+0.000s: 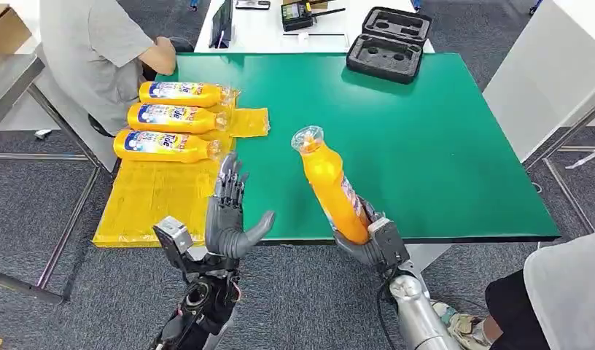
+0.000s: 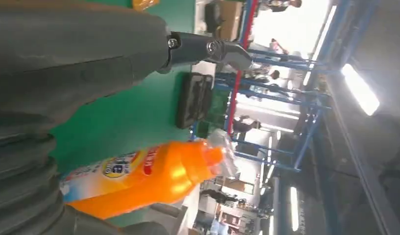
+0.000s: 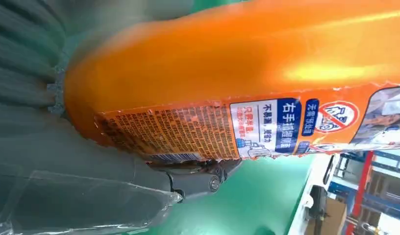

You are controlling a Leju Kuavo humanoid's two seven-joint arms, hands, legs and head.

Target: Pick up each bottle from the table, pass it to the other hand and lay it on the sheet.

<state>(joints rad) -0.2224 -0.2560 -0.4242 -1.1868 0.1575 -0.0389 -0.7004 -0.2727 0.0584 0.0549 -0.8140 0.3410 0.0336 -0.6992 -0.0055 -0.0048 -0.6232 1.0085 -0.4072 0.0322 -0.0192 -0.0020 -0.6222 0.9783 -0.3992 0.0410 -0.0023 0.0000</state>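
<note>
while the right hand (image 1: 364,240) is gripping an orange detergent bottle (image 1: 329,184) by its base at the near edge of the green table (image 1: 440,146), the bottle is tilting up and away over the table with its plastic-wrapped cap (image 1: 308,138) pointing toward the far side. the left hand (image 1: 232,215) is standing just beside it with its fingers (image 1: 230,179) spread wide and its palm facing the bottle, holding nothing and not touching it. three more orange bottles (image 1: 170,117) are lying side by side on the yellow sheet (image 1: 152,193) at the table's left end, caps pointing right. a person in a grey shirt (image 1: 98,44) is leaning at the far left corner, and a black foam-lined case (image 1: 389,44) is sitting open at the table's far edge.
</note>
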